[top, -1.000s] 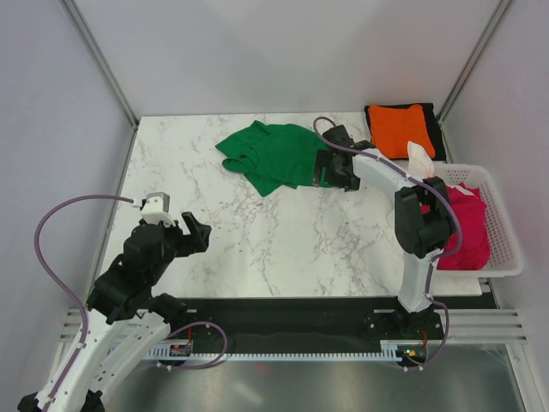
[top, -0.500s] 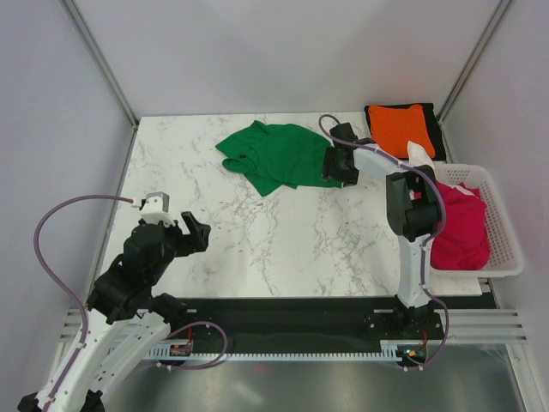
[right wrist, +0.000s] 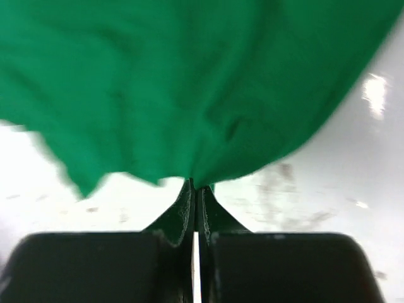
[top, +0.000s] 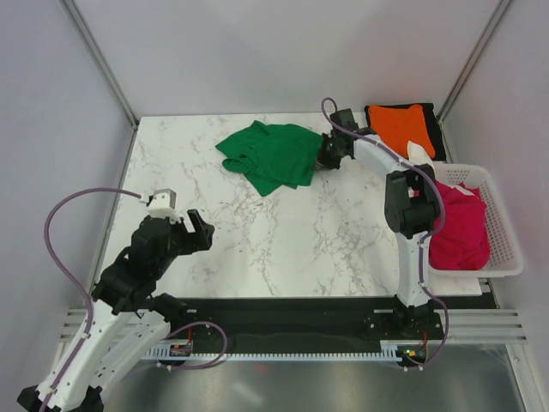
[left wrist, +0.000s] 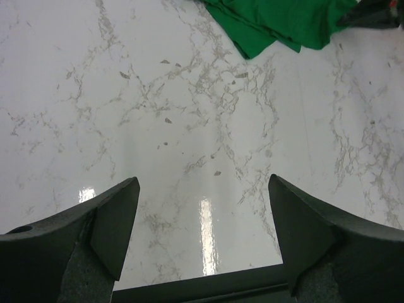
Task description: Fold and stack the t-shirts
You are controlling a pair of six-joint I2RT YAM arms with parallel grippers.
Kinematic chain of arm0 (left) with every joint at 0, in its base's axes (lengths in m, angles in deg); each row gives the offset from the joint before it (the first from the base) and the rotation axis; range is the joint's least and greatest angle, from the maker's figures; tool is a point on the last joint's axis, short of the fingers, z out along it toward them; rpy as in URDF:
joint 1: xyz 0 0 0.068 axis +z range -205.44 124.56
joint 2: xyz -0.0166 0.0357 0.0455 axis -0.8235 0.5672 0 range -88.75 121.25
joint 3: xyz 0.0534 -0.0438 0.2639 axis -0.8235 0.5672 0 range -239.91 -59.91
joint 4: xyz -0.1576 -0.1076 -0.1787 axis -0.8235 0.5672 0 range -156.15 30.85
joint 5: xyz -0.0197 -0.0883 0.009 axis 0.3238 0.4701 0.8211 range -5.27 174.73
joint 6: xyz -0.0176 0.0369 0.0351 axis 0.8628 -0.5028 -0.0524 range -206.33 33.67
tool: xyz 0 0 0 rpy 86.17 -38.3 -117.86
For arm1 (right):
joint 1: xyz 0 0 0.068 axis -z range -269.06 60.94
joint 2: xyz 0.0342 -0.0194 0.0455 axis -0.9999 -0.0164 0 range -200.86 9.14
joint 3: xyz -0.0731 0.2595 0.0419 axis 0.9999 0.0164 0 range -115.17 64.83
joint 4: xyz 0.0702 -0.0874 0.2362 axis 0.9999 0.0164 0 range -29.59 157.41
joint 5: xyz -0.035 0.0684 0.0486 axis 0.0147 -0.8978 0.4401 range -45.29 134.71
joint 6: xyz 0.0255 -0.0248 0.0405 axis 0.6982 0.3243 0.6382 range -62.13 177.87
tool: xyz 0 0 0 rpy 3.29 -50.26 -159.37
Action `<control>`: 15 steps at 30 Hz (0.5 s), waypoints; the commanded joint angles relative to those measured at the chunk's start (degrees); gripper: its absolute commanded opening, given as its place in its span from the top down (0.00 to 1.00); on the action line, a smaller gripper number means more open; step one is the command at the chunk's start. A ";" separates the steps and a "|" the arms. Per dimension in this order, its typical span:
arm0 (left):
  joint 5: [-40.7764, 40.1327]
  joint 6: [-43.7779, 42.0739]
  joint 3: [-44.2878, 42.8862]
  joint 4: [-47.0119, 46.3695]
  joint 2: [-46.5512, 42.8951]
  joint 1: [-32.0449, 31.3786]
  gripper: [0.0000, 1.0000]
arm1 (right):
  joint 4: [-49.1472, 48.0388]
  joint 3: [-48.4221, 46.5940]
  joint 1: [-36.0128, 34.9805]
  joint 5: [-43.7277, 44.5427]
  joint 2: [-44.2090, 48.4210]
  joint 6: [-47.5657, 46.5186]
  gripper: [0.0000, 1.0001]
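A crumpled bright green t-shirt lies at the back middle of the marble table. My right gripper sits at its right edge, shut on a pinch of the green cloth, which bunches at the closed tips. My left gripper hovers open over bare marble at the near left, nothing between its fingers; the green shirt shows far ahead of it. A folded orange t-shirt rests on a black one at the back right.
A white slotted basket at the right edge holds a crimson t-shirt, with white cloth at its far corner. Grey walls and metal posts enclose the table on three sides.
The right gripper moved back and left onto the green shirt's right edge and closed on it. The left arm shifted slightly right, still open.
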 commanded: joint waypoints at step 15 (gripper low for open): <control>14.43 1.41 -5.97 -22.63 38.86 0.36 0.08 | -8.47 -5.45 12.16 -18.26 18.23 17.26 1.00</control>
